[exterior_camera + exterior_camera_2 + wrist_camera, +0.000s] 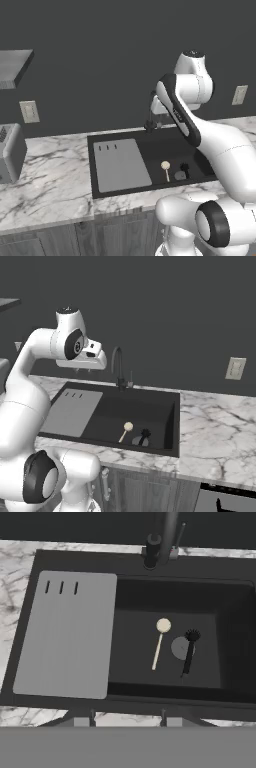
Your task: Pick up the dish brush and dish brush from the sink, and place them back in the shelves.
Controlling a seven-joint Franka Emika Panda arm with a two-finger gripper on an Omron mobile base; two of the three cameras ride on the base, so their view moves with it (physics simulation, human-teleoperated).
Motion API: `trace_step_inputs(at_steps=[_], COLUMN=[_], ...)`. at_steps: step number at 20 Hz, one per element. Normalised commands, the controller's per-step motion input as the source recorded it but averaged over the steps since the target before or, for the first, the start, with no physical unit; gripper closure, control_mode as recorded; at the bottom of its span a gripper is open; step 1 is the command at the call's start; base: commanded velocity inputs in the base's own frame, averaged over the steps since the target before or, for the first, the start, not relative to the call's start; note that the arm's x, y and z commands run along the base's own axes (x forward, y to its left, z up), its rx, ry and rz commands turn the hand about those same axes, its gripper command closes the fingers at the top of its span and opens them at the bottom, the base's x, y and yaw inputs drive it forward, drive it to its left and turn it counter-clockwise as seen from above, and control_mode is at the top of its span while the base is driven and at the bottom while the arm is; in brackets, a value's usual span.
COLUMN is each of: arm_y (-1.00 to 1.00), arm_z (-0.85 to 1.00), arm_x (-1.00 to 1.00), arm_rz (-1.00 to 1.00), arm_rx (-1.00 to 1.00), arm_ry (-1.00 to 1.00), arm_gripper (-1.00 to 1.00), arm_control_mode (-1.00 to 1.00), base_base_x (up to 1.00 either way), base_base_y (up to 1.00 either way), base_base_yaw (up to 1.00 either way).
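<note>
Two dish brushes lie on the floor of the black sink [235, 637], right of its pale grey ribbed board [67, 634]. One is a pale wooden dish brush [159, 643] [165, 169] [125, 431] with a round head. The other is a black dish brush [189, 652] [184, 168] [145, 435], lying partly over the grey drain disc [176, 647]. My gripper [127, 716] [83, 370] hangs high above the sink's near edge, open, with nothing between its fingertips [91, 714]. The grey shelves [15, 67] are on the wall at the upper left, far from the hand.
A dark arched faucet [160, 542] [119, 368] stands at the back rim of the sink. White veined marble counter [45, 175] [220, 431] runs on both sides. A grey appliance [10, 152] sits at the far left, and wall outlets [29, 111] [235, 368] are on the dark wall.
</note>
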Motion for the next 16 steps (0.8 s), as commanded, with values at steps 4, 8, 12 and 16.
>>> trace_step_inputs(at_steps=[4,8,12,16], arm_y=[-0.14,-0.36,-0.41,-0.44], arm_z=[-0.04,-0.33,-0.41,-0.43], arm_x=[0.00,0.02,0.09,0.17], arm_rz=[0.00,0.00,0.00,0.00], arm_rx=[0.00,0.00,0.00,0.00], arm_ry=[0.00,0.00,0.00,0.00], arm_gripper=[-1.00,-1.00,-1.00,-1.00], arm_control_mode=[-1.00,-1.00,-1.00,-1.00], base_base_x=[0.00,0.00,0.00,0.00], base_base_y=[0.00,0.00,0.00,0.00], base_base_yaw=[0.00,0.00,0.00,0.00])
